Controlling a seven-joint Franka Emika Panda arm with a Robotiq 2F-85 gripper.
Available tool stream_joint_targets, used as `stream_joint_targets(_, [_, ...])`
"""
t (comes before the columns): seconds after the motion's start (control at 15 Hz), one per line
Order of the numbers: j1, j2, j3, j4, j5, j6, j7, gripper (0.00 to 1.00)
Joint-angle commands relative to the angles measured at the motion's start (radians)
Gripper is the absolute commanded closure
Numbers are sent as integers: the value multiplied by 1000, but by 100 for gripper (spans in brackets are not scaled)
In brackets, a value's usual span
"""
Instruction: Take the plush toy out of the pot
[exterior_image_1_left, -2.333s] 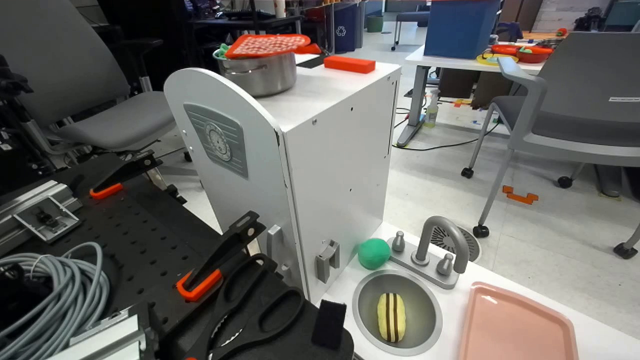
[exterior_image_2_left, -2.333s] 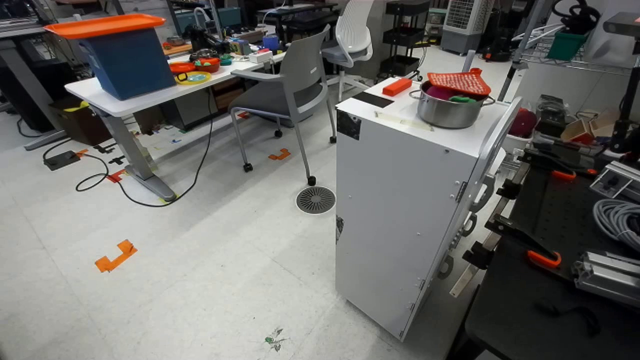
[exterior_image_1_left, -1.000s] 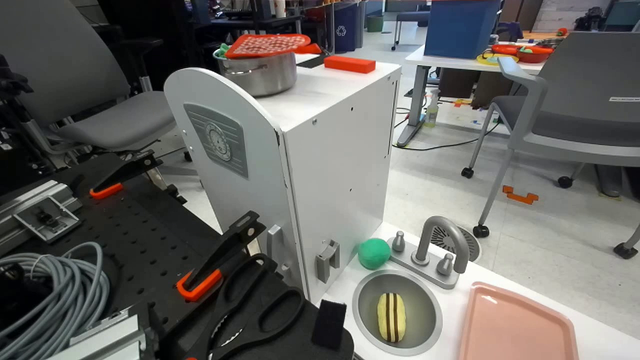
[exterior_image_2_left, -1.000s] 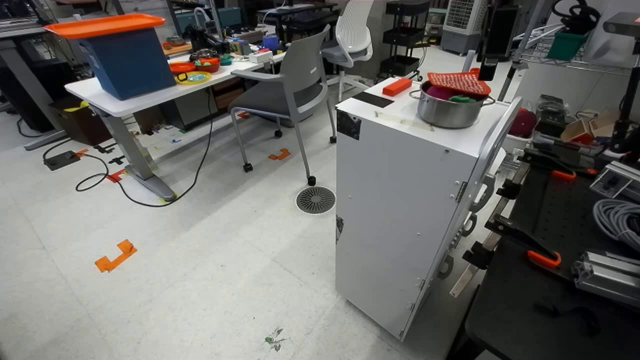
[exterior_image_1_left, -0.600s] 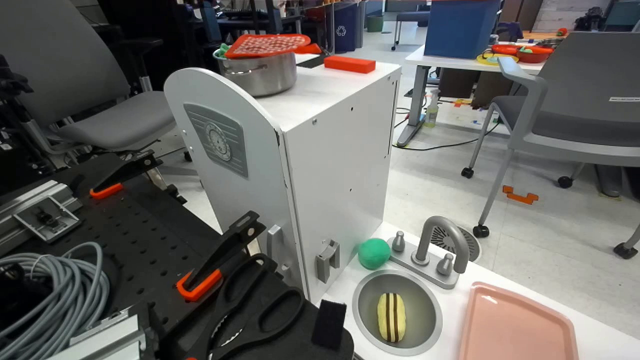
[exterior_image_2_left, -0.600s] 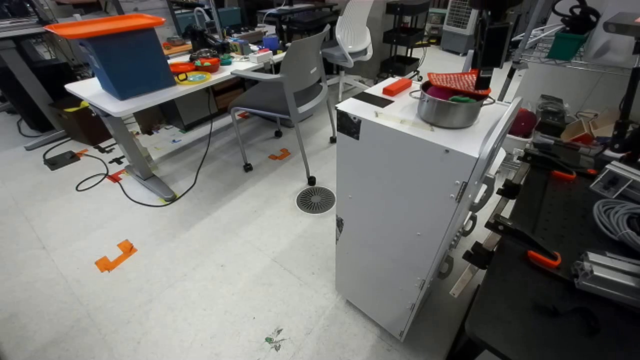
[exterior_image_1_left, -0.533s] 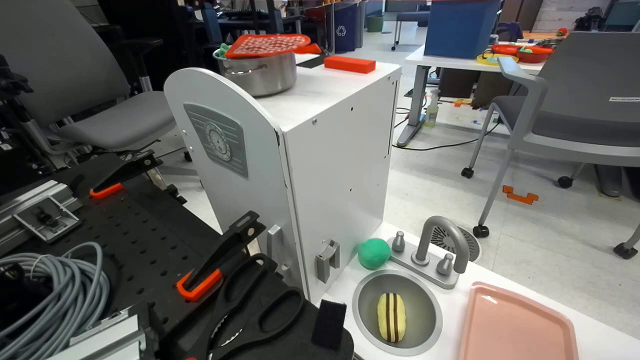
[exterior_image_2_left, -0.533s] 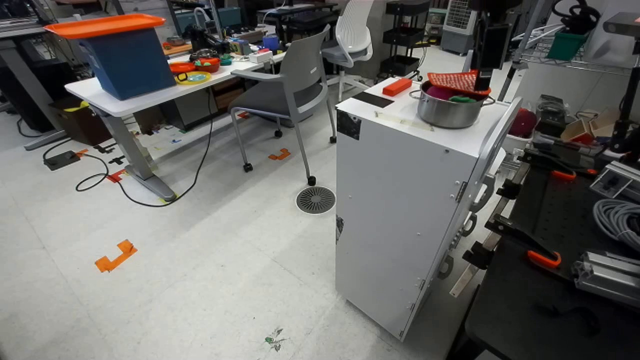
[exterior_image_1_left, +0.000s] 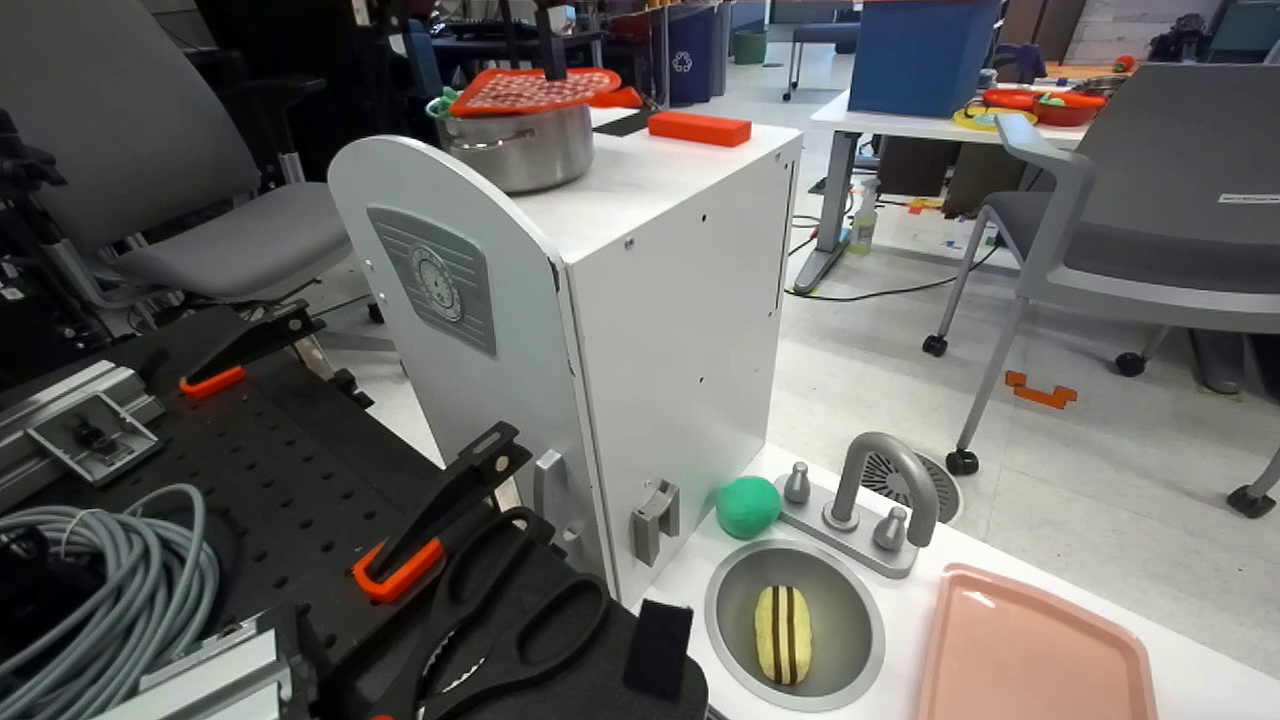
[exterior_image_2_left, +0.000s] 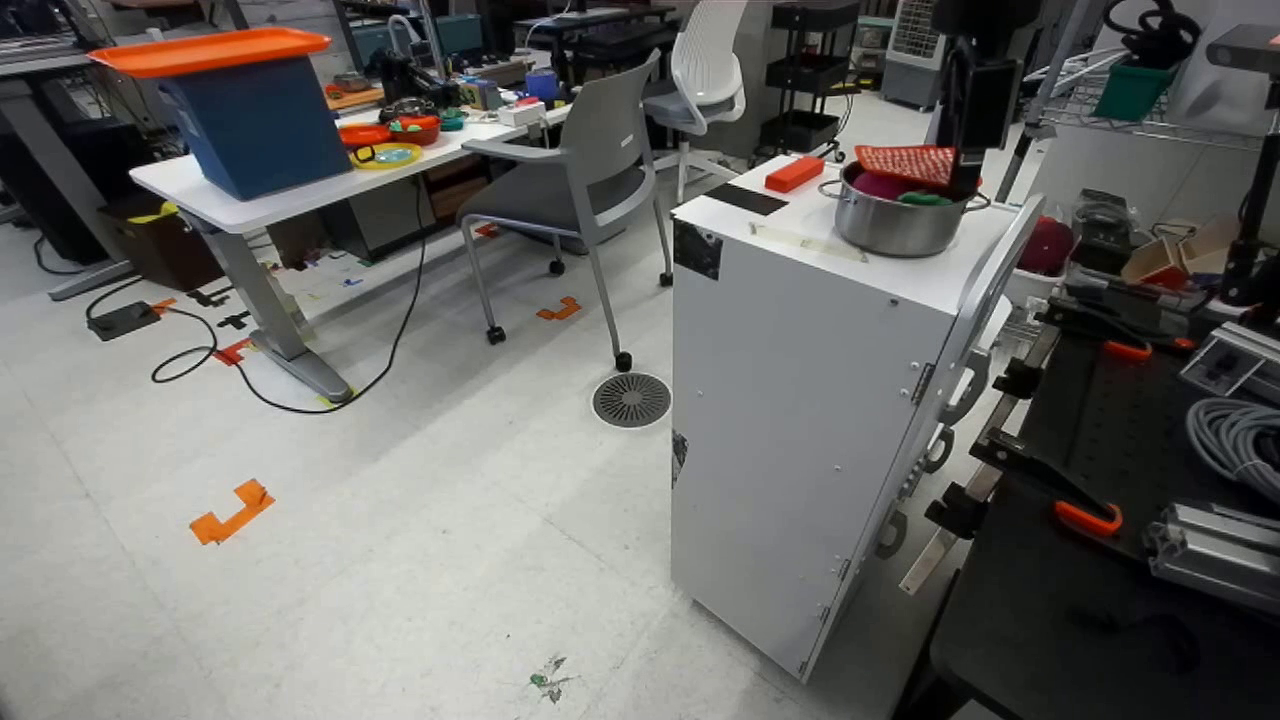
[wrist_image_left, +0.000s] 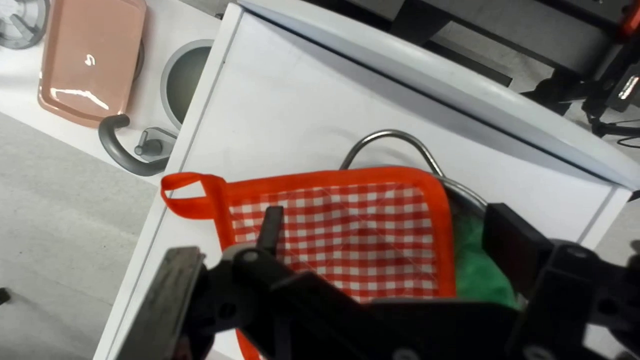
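Plush toy (exterior_image_2_left: 882, 187): magenta-pink body, bright green part. Sits inside the cooking pot (exterior_image_2_left: 895, 228), under the end effector (wrist_image_left: 390, 237), partly covered. Green part shows near one side of the end effector in wrist view; contact unclear. Pot: shiny silver metal, loop handles, upright on white bench (exterior_image_1_left: 650, 178), also under the end effector.

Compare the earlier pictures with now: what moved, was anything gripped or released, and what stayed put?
The gripper came into both exterior views from above and moved down to the pot. It stands open in the wrist view; nothing was visibly gripped or released. The pot, plush toy, pot holder and green ball stayed put.
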Motion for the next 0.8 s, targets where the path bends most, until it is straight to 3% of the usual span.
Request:
stream_joint_targets(0.0, [-3, 16, 9, 17, -8, 8, -25, 0])
stream_joint_targets(0.27, [-2, 22, 12, 18, -11, 9, -34, 0])
stream_joint_targets(0.33, [-2, 23, 13, 19, -10, 8, -38, 8])
stream_joint_targets(0.4, [-2, 24, 13, 19, -11, 9, -42, 26])
stream_joint_targets(0.73, [-4, 28, 14, 25, -10, 8, -64, 66])
